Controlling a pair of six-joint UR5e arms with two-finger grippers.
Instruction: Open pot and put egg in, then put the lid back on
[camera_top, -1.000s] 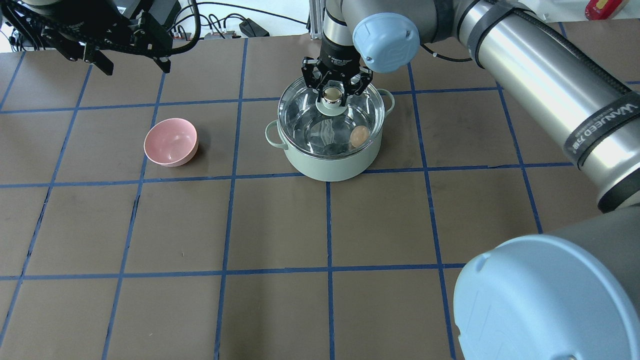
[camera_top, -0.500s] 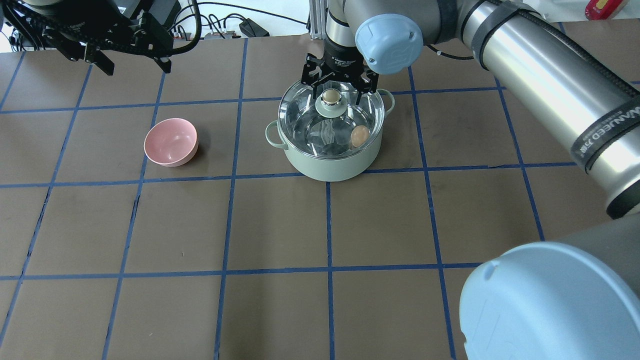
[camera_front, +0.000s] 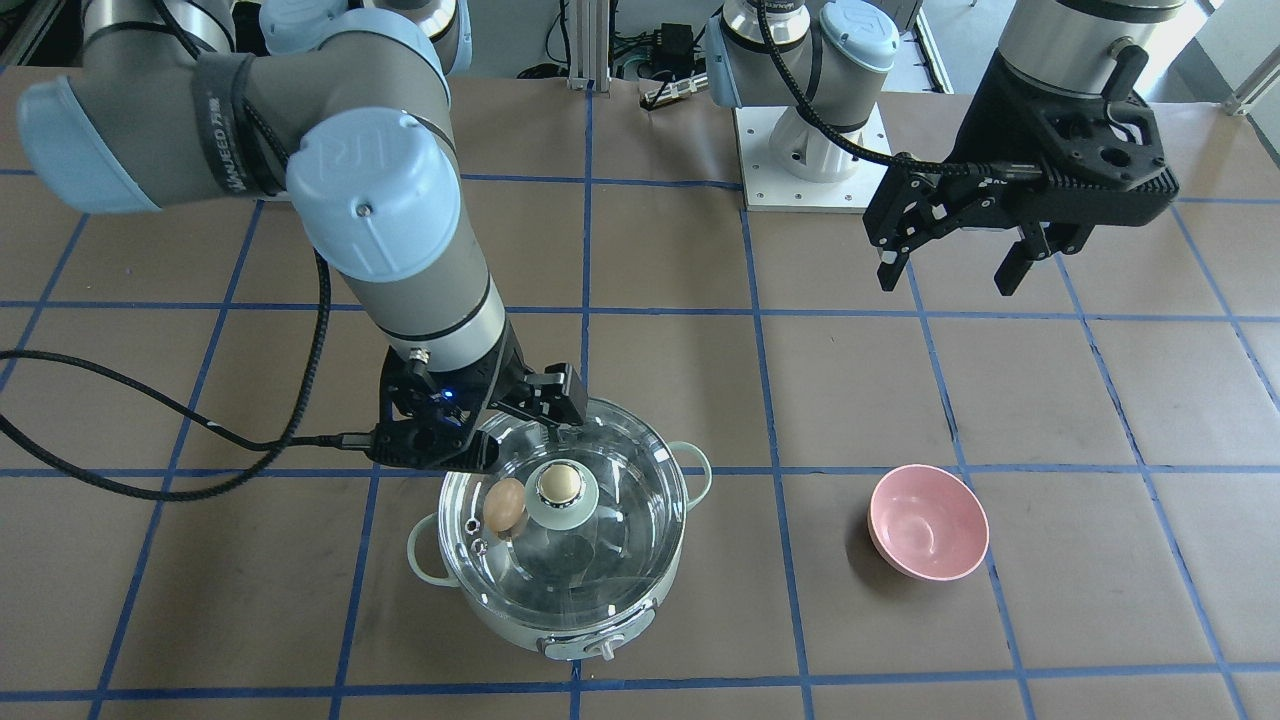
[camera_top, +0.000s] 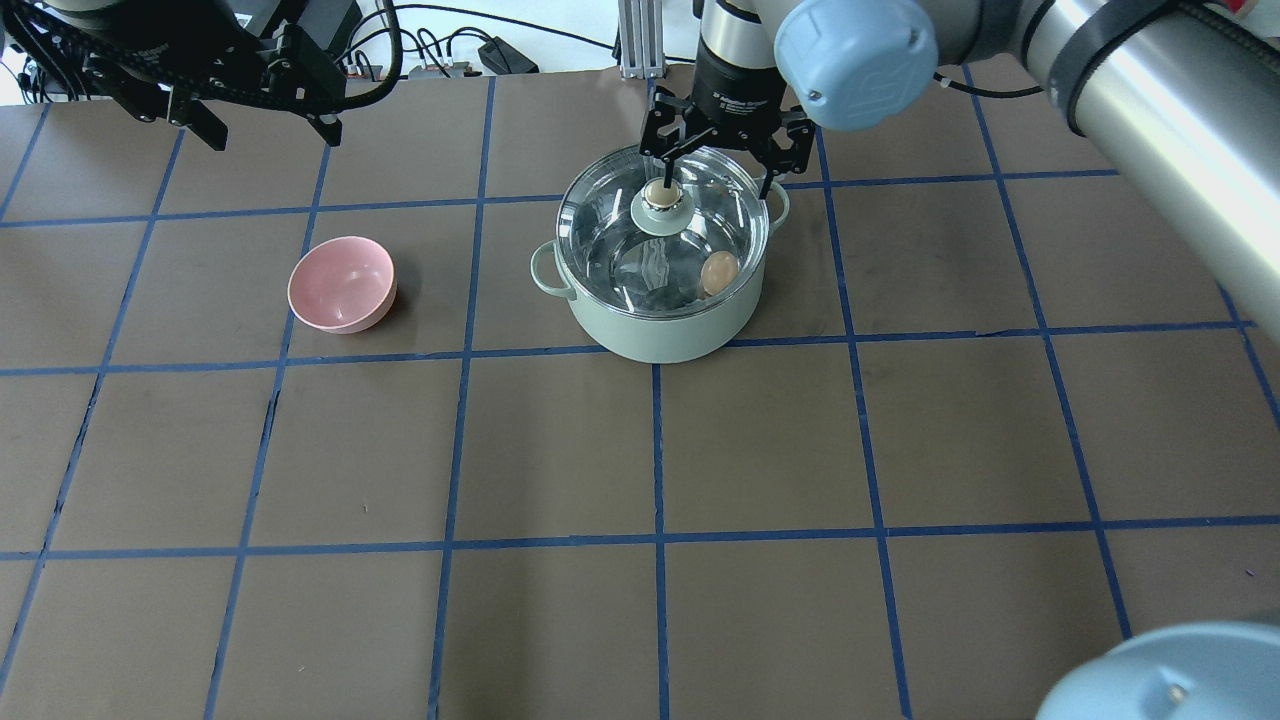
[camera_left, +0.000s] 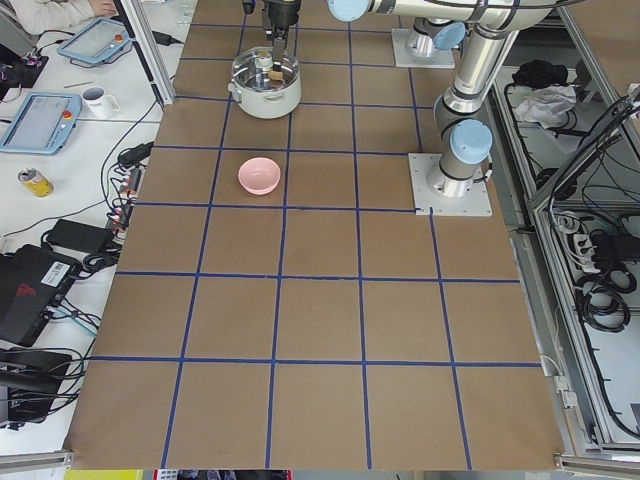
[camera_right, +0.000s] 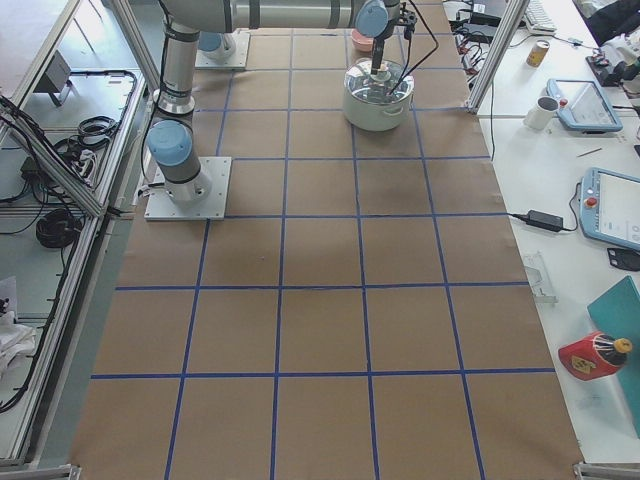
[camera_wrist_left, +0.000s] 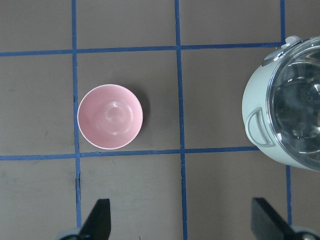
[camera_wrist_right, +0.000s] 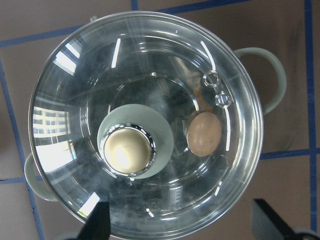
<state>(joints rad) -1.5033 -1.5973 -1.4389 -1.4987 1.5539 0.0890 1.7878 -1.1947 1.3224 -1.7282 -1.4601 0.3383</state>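
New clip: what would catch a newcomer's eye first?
The mint-green pot toward the far side of the table, its glass lid seated and the egg visible inside. The right gripper hangs open above the lid, gripping nothing; a pink bowl sits empty on the robot's left.

Right gripper (camera_top: 722, 165): a second ago clamped on the knob (camera_top: 659, 193) of the lid (camera_top: 640, 250); half a second ago fingers just parted beside it; now spread wide and lifted clear, touching nothing; it has shifted a little right, but it still hangs over the lid of the pot (camera_top: 660, 335) (wrist view takes in the whole lid); knob now bare on all sides. Right arm (camera_top: 1150, 90) drawn back with it; blue joint cap (camera_top: 855, 50) by the wrist moved right and farther off; big elbow cap (camera_top: 1170, 680) slid nearly out at the near right corner.
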